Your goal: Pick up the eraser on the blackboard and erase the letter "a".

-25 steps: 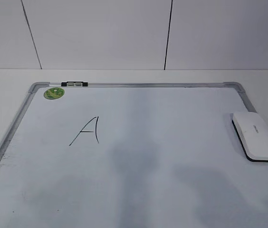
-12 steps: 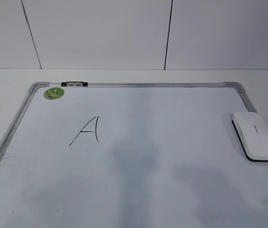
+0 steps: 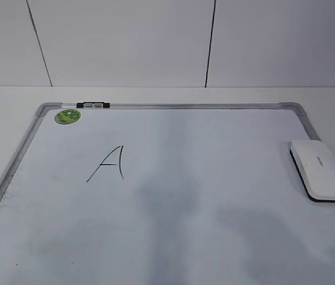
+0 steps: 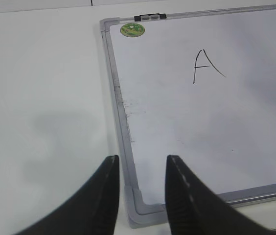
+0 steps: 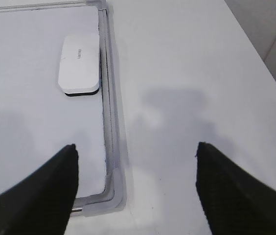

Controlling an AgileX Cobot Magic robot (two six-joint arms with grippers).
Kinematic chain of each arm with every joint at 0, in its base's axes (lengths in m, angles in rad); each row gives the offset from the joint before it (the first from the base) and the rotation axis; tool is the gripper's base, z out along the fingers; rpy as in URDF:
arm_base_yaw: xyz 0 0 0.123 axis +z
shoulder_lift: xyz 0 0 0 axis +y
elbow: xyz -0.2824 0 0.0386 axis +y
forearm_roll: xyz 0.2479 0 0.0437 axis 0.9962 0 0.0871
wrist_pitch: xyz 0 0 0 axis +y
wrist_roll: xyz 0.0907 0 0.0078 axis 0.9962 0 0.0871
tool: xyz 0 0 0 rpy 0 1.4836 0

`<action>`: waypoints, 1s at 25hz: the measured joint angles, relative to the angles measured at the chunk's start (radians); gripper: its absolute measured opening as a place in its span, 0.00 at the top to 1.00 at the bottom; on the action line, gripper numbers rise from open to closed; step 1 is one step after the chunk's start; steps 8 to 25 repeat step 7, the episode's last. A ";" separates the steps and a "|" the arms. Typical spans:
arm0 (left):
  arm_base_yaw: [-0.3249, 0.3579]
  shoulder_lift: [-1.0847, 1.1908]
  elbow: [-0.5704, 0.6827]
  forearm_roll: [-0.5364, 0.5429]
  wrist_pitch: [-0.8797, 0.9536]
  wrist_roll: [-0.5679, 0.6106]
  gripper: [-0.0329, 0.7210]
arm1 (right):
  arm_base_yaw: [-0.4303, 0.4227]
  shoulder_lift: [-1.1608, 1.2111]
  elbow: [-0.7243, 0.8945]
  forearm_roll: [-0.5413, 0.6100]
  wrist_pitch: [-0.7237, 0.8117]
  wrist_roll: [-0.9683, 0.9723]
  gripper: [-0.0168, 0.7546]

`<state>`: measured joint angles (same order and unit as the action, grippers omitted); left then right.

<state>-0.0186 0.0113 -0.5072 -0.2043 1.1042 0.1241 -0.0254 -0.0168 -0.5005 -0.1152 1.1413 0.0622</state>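
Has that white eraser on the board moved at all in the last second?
No. The eraser lies in the same spot against the blackboard's right frame edge, at the same angle as before.

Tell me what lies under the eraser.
The eraser rests flat on the blackboard by its right frame. A dark underside strip shows at its lower edge; the board surface beneath it is covered, so any marks there cannot be seen.
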 joint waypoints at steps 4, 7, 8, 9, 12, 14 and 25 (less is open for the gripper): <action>0.000 0.000 0.000 0.000 0.000 0.000 0.64 | 0.000 0.000 0.000 0.000 0.000 0.000 0.21; 0.000 0.000 0.000 0.000 0.000 0.000 0.64 | 0.000 0.000 0.000 0.000 0.000 0.000 0.21; 0.000 0.000 0.000 0.000 0.000 0.000 0.64 | 0.000 0.000 0.000 0.000 0.000 0.000 0.21; 0.000 0.000 0.000 0.000 0.000 0.000 0.64 | 0.000 0.000 0.000 0.000 0.000 0.000 0.21; 0.000 0.000 0.000 0.000 0.000 0.000 0.64 | 0.000 0.000 0.000 0.000 0.000 0.000 0.21; 0.000 0.000 0.000 0.000 0.000 0.000 0.64 | 0.000 0.000 0.000 0.000 0.000 0.000 0.21; 0.000 0.000 0.000 0.000 0.000 0.000 0.64 | 0.000 0.000 0.000 0.000 0.000 0.000 0.21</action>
